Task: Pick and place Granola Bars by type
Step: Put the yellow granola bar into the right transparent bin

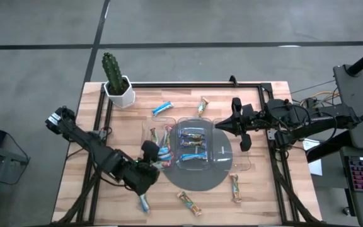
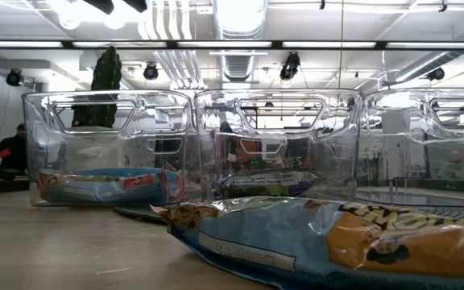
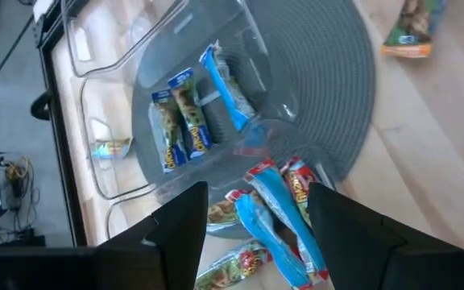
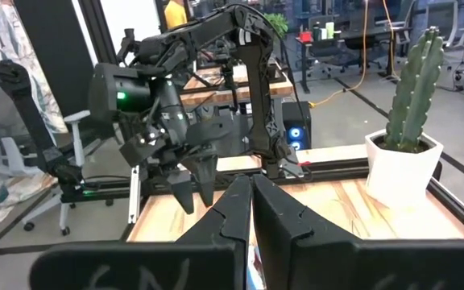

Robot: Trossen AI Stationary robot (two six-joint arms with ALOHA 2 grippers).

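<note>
Overhead straight down, low level close, wrists oblique, all sharing tray (image 1: 197, 151)

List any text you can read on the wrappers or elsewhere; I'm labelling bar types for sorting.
None can be read for certain.
Granola bar nearest the low camera: printing blurred.
Bars in the clear tray: lettering on the wrappers too small.
Cactus pot: no text.
</note>
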